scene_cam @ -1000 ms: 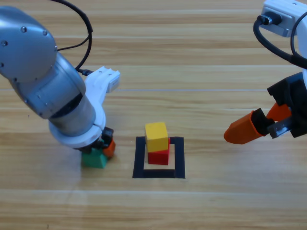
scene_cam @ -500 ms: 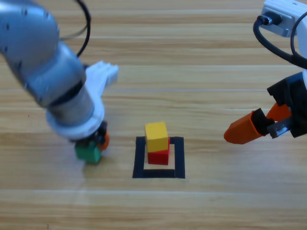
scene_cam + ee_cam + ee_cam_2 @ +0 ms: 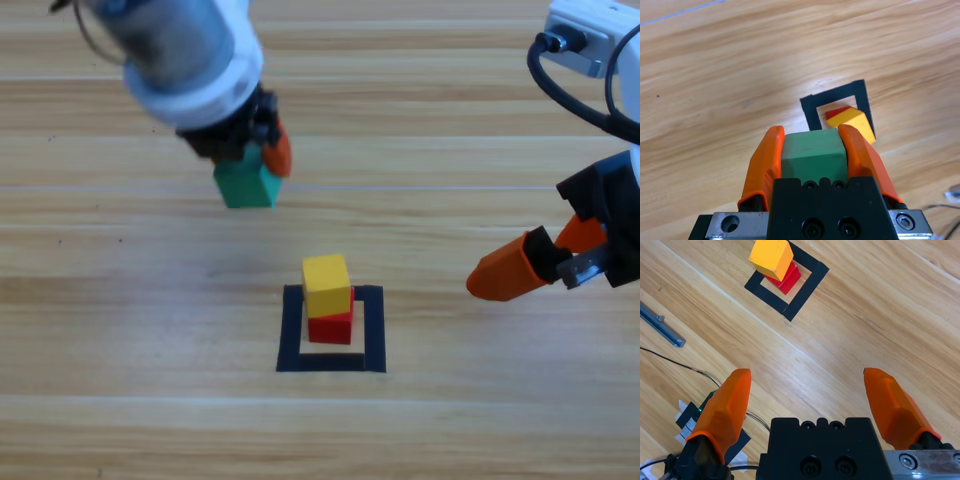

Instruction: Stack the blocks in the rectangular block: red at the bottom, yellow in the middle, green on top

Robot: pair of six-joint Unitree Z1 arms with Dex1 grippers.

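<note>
My left gripper (image 3: 252, 165) is shut on the teal-green cube (image 3: 246, 184) and holds it in the air, up and to the left of the stack. In the left wrist view the green cube (image 3: 814, 155) sits squeezed between both orange jaws of that gripper (image 3: 814, 150). The yellow cube (image 3: 327, 284) rests on the red cube (image 3: 331, 327) inside the black tape rectangle (image 3: 292, 333); the same yellow cube (image 3: 771, 257) and red cube (image 3: 788, 279) show in the right wrist view. My right gripper (image 3: 530, 265) waits open at the right edge, holding nothing.
Bare wooden table surrounds the tape rectangle (image 3: 805, 287). Black cables (image 3: 575, 95) hang by the right arm. In the right wrist view a grey bar (image 3: 660, 324) and thin wires lie off to the left.
The left gripper has lifted the green cube off the table at the rectangle's left and carried it up and to the right. The right arm and the stack have stayed still.
</note>
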